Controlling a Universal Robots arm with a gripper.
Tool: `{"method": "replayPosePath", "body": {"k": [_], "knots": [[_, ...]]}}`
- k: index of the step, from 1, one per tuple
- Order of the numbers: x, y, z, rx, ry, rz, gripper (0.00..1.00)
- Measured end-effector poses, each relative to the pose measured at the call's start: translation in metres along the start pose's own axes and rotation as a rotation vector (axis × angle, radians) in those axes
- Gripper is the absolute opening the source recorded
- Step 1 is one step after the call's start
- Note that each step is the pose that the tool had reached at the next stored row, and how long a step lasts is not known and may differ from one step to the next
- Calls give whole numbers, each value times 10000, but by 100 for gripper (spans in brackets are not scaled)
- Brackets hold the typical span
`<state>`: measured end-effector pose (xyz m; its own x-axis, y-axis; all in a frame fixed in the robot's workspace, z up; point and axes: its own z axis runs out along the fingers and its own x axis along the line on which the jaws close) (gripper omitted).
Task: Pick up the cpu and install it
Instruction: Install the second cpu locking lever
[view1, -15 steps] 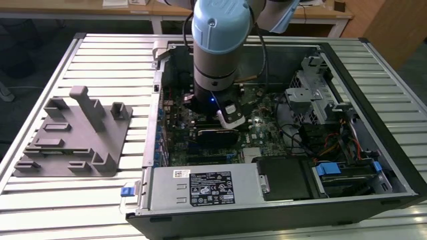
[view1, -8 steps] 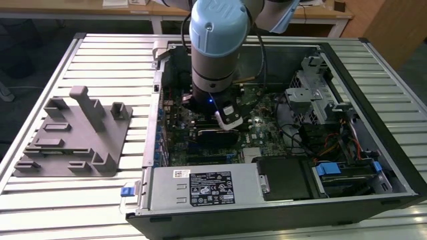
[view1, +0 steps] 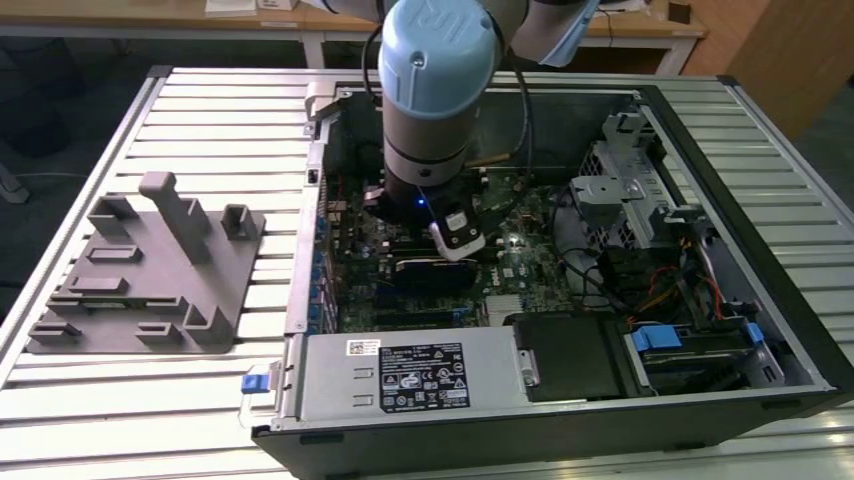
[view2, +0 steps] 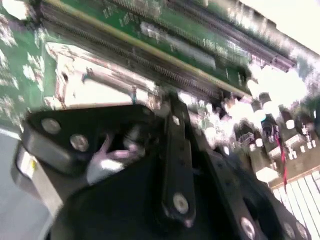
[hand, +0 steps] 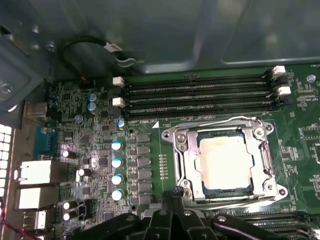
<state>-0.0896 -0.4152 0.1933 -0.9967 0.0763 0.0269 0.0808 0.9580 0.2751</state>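
Inside the open computer case (view1: 694, 200), my gripper (hand: 172, 220) hovers just beside the cpu (hand: 223, 162).
Cpu sits in its motherboard socket (hand: 182, 150); my fingers are shut on nothing. White label (view1: 423, 375) unreadable.

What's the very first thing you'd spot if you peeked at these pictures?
The big arm with a pale blue cap reaching down into the open computer case. In the first wrist view, the cpu sits shiny in its metal-framed socket on the green board, below the long black memory slots. A grey tray lies on the table at the exterior view's left.
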Motion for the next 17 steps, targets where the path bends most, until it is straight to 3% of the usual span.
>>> {"method": "replayPosePath", "body": {"k": [3,17], "knots": [[0,0,-2,-51,8,1,11],[53,-12,24,-104,11,1,11]]}}
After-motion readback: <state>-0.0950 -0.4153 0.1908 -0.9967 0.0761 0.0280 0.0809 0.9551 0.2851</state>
